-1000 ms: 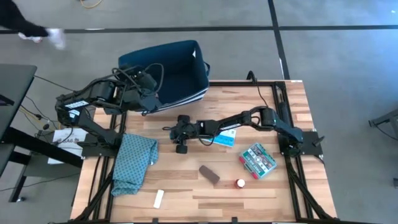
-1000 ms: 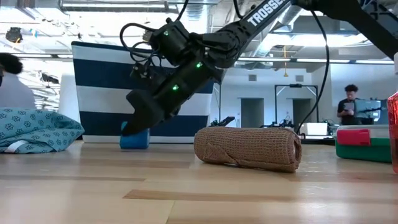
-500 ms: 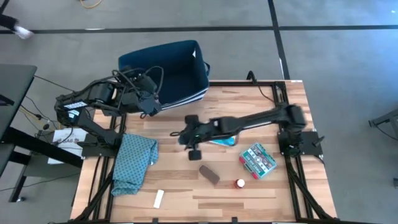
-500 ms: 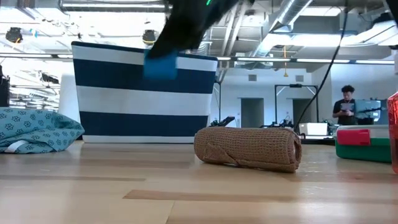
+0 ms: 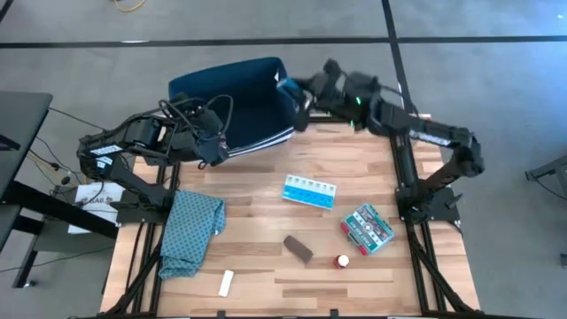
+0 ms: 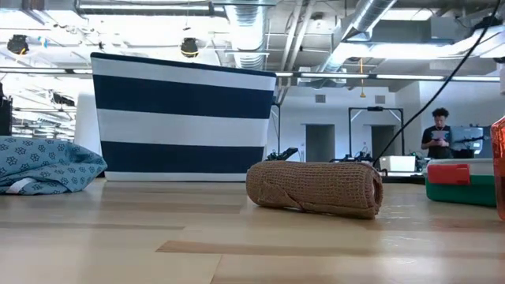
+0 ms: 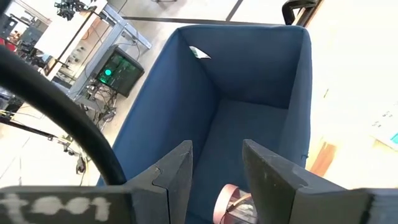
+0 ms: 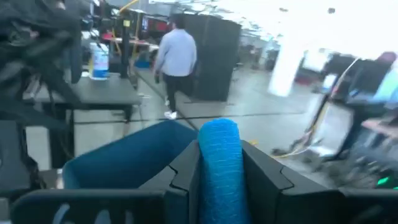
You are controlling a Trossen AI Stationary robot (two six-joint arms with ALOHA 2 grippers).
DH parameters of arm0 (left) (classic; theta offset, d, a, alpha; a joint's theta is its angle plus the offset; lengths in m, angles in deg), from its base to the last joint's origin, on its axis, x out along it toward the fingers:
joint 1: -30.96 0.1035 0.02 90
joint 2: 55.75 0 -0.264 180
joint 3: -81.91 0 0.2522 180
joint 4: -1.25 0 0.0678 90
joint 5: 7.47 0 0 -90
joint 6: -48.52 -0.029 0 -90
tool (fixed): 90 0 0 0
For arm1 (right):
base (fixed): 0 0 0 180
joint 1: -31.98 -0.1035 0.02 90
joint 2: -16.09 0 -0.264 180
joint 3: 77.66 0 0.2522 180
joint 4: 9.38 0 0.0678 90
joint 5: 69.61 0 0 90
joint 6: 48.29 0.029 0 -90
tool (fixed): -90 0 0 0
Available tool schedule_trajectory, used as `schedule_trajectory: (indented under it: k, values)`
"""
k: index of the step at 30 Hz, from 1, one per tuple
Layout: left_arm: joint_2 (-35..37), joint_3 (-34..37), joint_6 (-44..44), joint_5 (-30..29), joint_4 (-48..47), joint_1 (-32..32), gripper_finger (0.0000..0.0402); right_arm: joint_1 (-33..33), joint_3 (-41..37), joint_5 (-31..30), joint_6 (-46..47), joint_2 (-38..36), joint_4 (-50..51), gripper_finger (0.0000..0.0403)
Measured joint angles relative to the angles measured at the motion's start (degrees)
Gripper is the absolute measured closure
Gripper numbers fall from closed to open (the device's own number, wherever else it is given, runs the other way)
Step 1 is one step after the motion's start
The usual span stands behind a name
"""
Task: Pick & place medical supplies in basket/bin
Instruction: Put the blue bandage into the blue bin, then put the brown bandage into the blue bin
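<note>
Right gripper (image 8: 219, 180): clamped snug on a small blue roll (image 8: 221, 158), fingers pressed to both its sides; up at top centre of the overhead frame, right at the bin's near corner.

Blue roll: ribbed wrap by the look of it, probably light and squashy, so a mild squeeze across the middle should do; looks secure for now.

Bin (image 5: 257, 84): big navy fabric thing, upper left-centre of the overhead frame, hanging off the table's far edge; soft walls, likely to flop if bumped.

Left gripper (image 7: 214, 180): parked over the bin's left rim, fingers parted, nothing between them; pink roll (image 7: 227, 202) sitting on the bin floor below.

Pill organiser (image 5: 309, 191): middle of the table, rigid plastic, a bit slick; best pinched across the short width.

Brown roll (image 6: 314, 188): lower centre, soft bandage, grab around the middle.

Flat box (image 5: 368, 227): right side, hard plastic, take by the edges.

Red-white bottle (image 5: 342, 261): just below the box, upright and likely to tip.

White stick (image 5: 226, 283): bottom left, beside the teal cloth (image 5: 188, 232).
</note>
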Motion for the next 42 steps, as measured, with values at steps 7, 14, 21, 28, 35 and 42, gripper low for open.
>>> schedule_trajectory:
  k: [7, 14, 21, 28, 35, 42]
  values:
    - [0.0, 0.0, -0.1, -1.7, 0.0, 0.0, 0.0267, 9.7, -0.3, 25.8, 9.2, 13.4, -3.6, 0.0319]
    - [0.0, 0.0, -3.0, -3.5, 0.0, -0.1, 0.0267, 11.4, 3.1, 26.0, 7.5, 24.0, -4.6, 0.0279]
    - [0.0, 0.0, -4.5, -4.4, 0.0, -0.1, 0.0267, 11.1, 15.9, 20.7, 1.8, 29.4, 9.3, 0.0206]
    - [0.0, 0.0, -4.2, -5.3, 0.0, -0.1, 0.0267, 8.8, 24.3, 15.9, -1.6, 32.1, 18.1, 0.0187]
    - [0.0, 0.0, -2.8, -2.5, 0.0, -0.1, 0.0267, 4.4, 31.2, 14.8, -2.3, 29.0, 31.6, 0.0211]
    - [0.0, 0.0, -1.2, -2.1, 0.0, -0.3, 0.0267, -7.6, 34.4, -5.5, -4.3, 23.1, 50.3, 0.0233]
